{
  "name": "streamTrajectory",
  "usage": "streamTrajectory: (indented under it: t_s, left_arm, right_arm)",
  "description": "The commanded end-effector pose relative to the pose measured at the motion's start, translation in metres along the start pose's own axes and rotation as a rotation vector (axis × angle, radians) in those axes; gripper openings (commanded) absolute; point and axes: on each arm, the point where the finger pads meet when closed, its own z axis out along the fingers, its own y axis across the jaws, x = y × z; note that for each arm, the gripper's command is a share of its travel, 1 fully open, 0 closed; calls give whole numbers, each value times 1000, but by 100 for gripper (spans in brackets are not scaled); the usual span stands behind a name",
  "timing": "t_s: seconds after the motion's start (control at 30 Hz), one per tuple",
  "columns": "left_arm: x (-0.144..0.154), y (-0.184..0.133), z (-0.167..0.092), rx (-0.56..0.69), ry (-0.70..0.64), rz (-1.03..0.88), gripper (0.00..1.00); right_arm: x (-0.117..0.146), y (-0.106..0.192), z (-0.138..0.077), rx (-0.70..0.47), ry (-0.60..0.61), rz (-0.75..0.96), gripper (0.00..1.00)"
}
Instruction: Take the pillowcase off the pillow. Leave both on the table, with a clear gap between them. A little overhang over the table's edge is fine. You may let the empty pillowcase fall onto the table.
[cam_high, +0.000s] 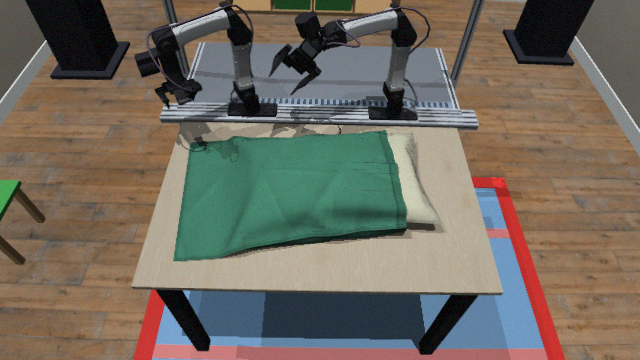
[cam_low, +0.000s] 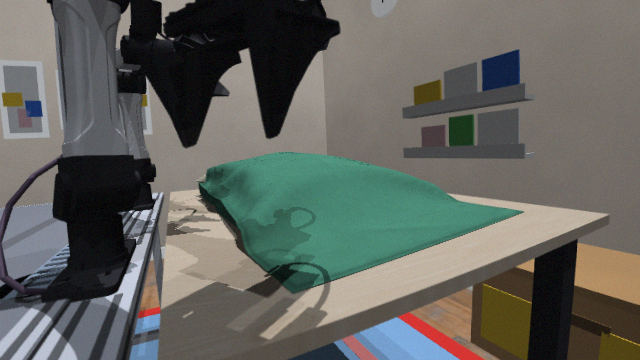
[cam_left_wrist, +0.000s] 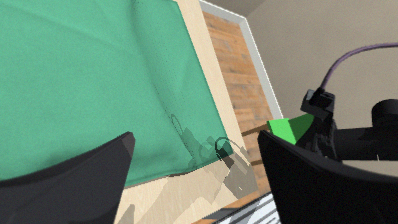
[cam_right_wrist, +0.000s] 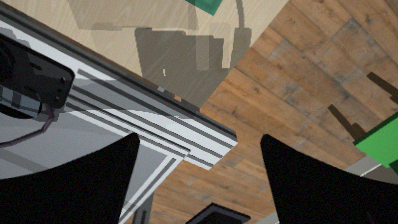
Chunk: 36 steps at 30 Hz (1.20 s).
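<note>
In the top view, most of the pillow (cam_high: 419, 192) (cam_low: 201, 178) was hidden inside the pillowcase (cam_high: 295, 190) (cam_low: 350, 215) (cam_left_wrist: 90, 95) (cam_right_wrist: 207, 5); only its end toward three o'clock was visible. The green stool (cam_high: 6, 192) (cam_left_wrist: 281, 129) (cam_right_wrist: 382, 142) was cut by the edge at nine o'clock. In the right wrist view, the pillowcase was cut off at twelve o'clock, leaving just one small corner.
</note>
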Motion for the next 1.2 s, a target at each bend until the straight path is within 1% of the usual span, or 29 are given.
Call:
streamTrajectory:
  t_s: [0.0, 0.13, 0.2, 0.93, 0.97, 1.0, 1.07, 1.17]
  left_arm:
    - [-2, 3, 3, -5, -3, 5, 100]
    - [7, 13, 4, -23, 11, 31, 100]
    - [-4, 0, 3, 1, -8, -2, 100]
    - [-4, 1, 3, -2, -11, -1, 100]
    - [-14, 1, -5, 19, -6, -5, 100]
    - [-12, 4, -5, 27, 4, 5, 100]
    - [-10, 3, -8, 55, 33, 32, 100]
    - [-5, 5, -15, 105, 85, 84, 100]
  right_arm:
    - [0, -1, -3, 13, 0, 0, 100]
    - [0, -1, -3, 13, 0, 0, 100]
    - [0, -1, -3, 13, 0, 0, 100]
    - [0, -1, -3, 13, 0, 0, 100]
    - [-1, -13, -14, 96, 19, 2, 100]
    - [-2, -22, -20, 142, 27, 10, 100]
    - [4, -25, -13, 174, 47, 66, 100]
    - [6, -48, -27, 325, 70, 146, 100]
